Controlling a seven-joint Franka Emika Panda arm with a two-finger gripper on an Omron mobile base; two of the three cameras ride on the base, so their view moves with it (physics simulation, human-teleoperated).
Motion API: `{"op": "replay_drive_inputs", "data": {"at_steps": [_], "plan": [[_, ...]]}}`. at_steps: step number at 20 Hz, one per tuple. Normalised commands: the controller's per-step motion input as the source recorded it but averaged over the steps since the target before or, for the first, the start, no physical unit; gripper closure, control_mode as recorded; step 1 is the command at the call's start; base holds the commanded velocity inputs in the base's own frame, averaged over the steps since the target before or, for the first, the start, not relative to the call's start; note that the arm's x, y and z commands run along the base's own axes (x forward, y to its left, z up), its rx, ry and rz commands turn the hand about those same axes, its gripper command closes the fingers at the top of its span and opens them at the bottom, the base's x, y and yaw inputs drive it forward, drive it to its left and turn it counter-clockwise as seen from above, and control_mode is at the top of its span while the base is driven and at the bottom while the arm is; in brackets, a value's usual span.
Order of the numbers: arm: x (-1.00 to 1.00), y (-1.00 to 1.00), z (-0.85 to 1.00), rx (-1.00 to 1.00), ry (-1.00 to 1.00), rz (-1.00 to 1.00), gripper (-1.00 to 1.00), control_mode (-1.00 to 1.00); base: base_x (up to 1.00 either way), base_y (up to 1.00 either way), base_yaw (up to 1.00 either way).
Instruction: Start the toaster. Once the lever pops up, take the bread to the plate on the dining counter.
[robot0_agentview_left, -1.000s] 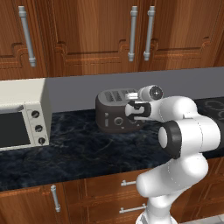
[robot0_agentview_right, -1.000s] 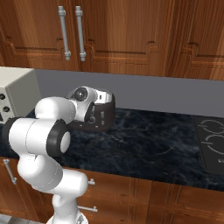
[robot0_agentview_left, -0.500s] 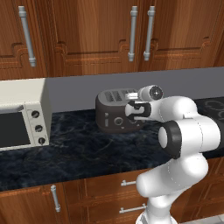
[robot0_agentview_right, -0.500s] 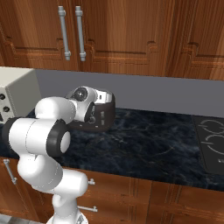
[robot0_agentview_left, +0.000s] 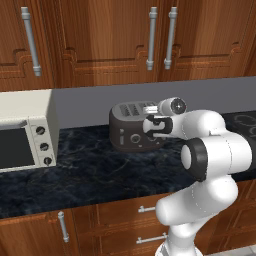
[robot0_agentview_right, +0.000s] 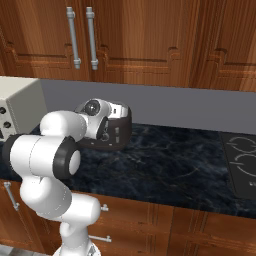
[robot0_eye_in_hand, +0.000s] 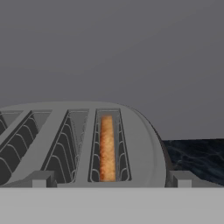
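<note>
Gripper poised at the toaster's right end, bread down in the slot

From where I stand, the toaster (robot0_agentview_left: 134, 131) sits on the black marbled counter (robot0_agentview_left: 90, 170), well apart from the cream toaster oven (robot0_agentview_left: 25, 132) to its left, and the arm has brought its gripper (robot0_agentview_left: 154, 126) right up against the toaster's right end with nothing in it and its jaws spread wide. Looking along the hand, the bread (robot0_eye_in_hand: 106, 148) stands edge-up, deep in the rightmost slot, its top below the slot's rim. I can't make out the lever behind the hand, nor say whether it is down. I'd judge the step is either pressing that lever or waiting on it. For the lift, centre the wide fingers over the slice's thin edge, come straight down into the slot and close gently, so the slice doesn't jam against the wire guides.
</note>
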Motion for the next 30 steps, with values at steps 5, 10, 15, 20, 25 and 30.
{"op": "replay_drive_inputs", "data": {"at_steps": [5,10,15,20,25,30], "plan": [[0.0,0.0,0.0,0.0,0.0,0.0,-1.0,-1.0,0.0,0.0,0.0],[0.0,0.0,0.0,0.0,0.0,0.0,-1.0,-1.0,0.0,0.0,0.0],[0.0,0.0,0.0,0.0,0.0,0.0,-1.0,-1.0,0.0,0.0,0.0],[0.0,0.0,0.0,0.0,0.0,0.0,-1.0,-1.0,0.0,0.0,0.0],[0.0,0.0,0.0,0.0,0.0,0.0,-1.0,-1.0,0.0,0.0,0.0],[0.0,0.0,0.0,0.0,0.0,0.0,-1.0,-1.0,0.0,0.0,0.0]]}}
